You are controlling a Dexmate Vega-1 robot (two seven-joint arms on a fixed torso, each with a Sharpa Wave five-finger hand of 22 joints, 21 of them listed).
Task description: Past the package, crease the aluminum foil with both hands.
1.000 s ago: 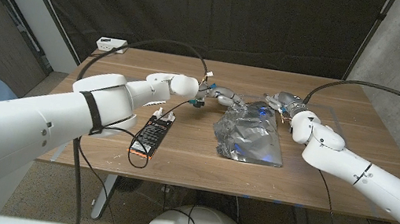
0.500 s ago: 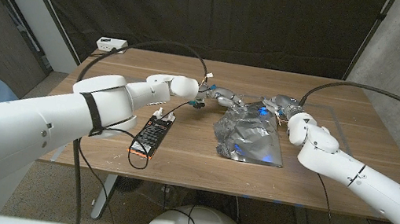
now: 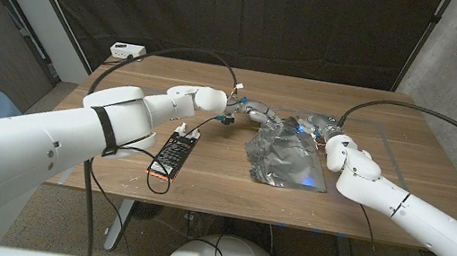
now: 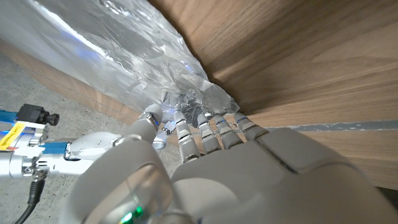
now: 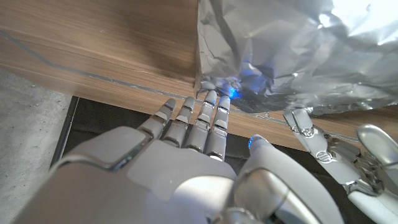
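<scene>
On the wooden table (image 3: pixel 126 85), from the robot's left to its right:

Box (image 3: pixel 127 50): small, white, at the far left corner, well apart from the rest.

Package (image 3: pixel 174 152): flat, dark, with an orange end, lying near the front edge under the left forearm; a black cable runs beside it.

Left hand (image 3: pixel 255 111): reaching past the package to the far left corner of the foil. In the left wrist view the fingertips (image 4: pixel 202 118) press into a crumpled bunch of foil at that corner; whether the thumb closes on it cannot be told.

Foil (image 3: pixel 286 157): crinkled silver sheet at mid-table, right of the package and apart from it; near edge lies flat, far edge is rumpled and raised between the two hands.

Right hand (image 3: pixel 318 126): at the far right corner of the foil. In the right wrist view its fingertips (image 5: pixel 210 99) touch the foil's folded edge, with the thumb apart; a true grasp cannot be told.
</scene>
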